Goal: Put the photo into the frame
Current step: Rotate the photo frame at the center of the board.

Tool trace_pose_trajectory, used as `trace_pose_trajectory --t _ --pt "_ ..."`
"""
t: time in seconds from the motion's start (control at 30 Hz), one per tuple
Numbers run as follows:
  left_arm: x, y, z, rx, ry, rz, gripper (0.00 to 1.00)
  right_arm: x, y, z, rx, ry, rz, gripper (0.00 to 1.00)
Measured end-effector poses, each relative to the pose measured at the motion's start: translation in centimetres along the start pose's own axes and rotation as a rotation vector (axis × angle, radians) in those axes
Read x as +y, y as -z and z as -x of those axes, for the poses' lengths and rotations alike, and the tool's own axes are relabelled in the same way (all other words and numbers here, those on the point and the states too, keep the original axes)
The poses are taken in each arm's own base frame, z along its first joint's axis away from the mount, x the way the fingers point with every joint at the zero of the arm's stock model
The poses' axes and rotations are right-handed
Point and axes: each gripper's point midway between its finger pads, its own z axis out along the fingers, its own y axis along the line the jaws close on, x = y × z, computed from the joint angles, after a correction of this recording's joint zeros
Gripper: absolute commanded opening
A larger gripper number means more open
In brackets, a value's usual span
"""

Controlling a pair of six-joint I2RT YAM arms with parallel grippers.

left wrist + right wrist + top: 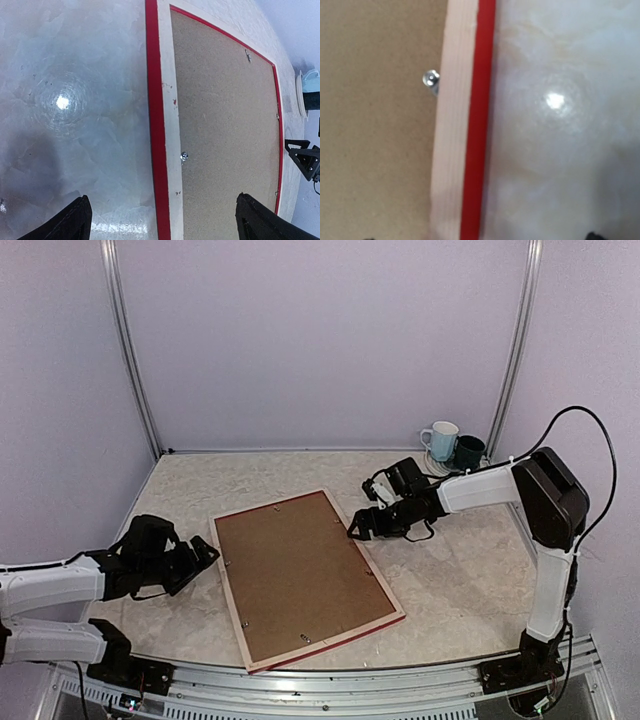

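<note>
Frame back-up mid-table, both grippers spread wide, empty.
Top: frame (232, 585) lies flat with board (300, 575) set in it; left gripper (200, 555) near its left rail, right gripper (358, 528) by its right rail. Left wrist: fingertips (75, 222) far apart, gripping nothing. Right wrist: rail below, tips far apart at bottom corners.

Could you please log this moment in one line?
frame: face down, backing board in | left gripper: open, beside it | right gripper: open, beside it
</note>
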Motion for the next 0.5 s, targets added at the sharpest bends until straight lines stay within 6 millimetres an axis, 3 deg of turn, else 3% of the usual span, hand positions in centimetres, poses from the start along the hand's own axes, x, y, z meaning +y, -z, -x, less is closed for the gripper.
trace_pose_trajectory --t 0.33,0.5 --pt "-1.1 -2.9 -1.1 0.078 -0.013 -0.057 0.99 0.4 0.3 -1.1 -0.006 0.004 0.040 0.91" --pt "-2.9 -4.3 -0.8 0.091 -0.021 -0.115 0.99 1.0 1.2 -2.6 0.006 0.006 0.082 0.91"
